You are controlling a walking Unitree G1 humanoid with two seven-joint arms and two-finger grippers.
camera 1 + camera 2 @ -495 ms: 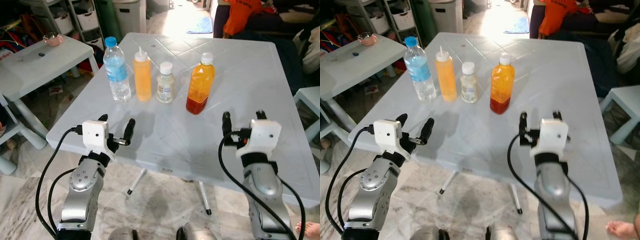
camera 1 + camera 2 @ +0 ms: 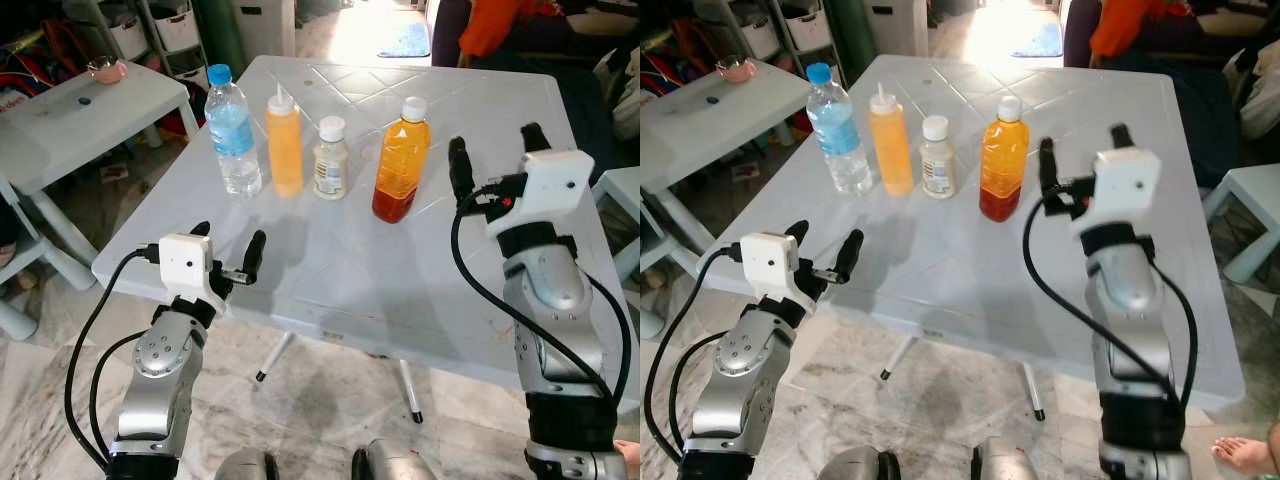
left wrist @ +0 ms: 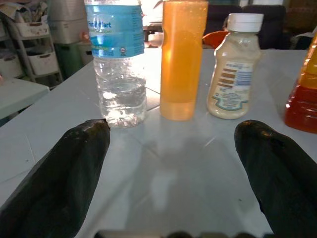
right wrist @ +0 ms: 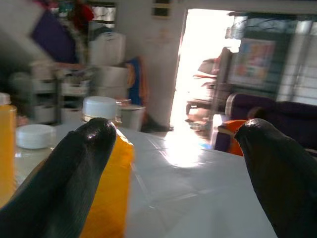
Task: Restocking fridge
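Note:
Four bottles stand in a row on the white table point(image 2: 340, 270): a clear water bottle point(image 2: 231, 133) with a blue cap, an orange squeeze bottle point(image 2: 284, 144), a small cream sauce bottle point(image 2: 329, 161), and an amber juice bottle point(image 2: 401, 162) with a white cap. My left gripper point(image 2: 228, 250) hovers open near the table's front left edge, pointing at the row. My right gripper point(image 2: 494, 153) is raised and open, to the right of the juice bottle at about the height of its cap. The right wrist view shows the juice bottle point(image 4: 106, 193) behind one fingertip point(image 4: 74, 178).
A second white table point(image 2: 70, 115) with a pink bowl point(image 2: 106, 70) stands at the left. Storage drawers point(image 2: 160, 30) sit behind it. An orange point(image 2: 495, 25) cloth is at the back right. A low stool point(image 2: 618, 185) stands at the right.
My right gripper has risen from low over the table's front right up beside the juice bottle's cap. The left gripper has barely moved. The camera has shifted slightly.

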